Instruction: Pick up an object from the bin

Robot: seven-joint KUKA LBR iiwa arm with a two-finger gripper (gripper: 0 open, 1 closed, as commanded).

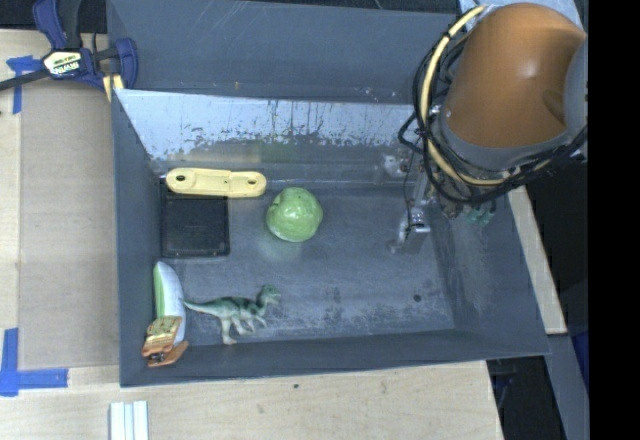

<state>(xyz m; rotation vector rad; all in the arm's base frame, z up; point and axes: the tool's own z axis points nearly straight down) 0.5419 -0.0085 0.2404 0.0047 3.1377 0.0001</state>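
My gripper (410,233) hangs low over the bare right part of the bin floor, under the orange cover. A green ball (294,214) lies nearest, a fair way to the gripper's left, not touching it. Beyond the ball lie a pale yellow flat piece (215,182) and a black square block (195,227).
A small green toy dinosaur (235,309) stands near the front wall. A white and green tube with an orange-brown end (166,313) lies in the front left corner. Bare floor stretches between the ball and the gripper.
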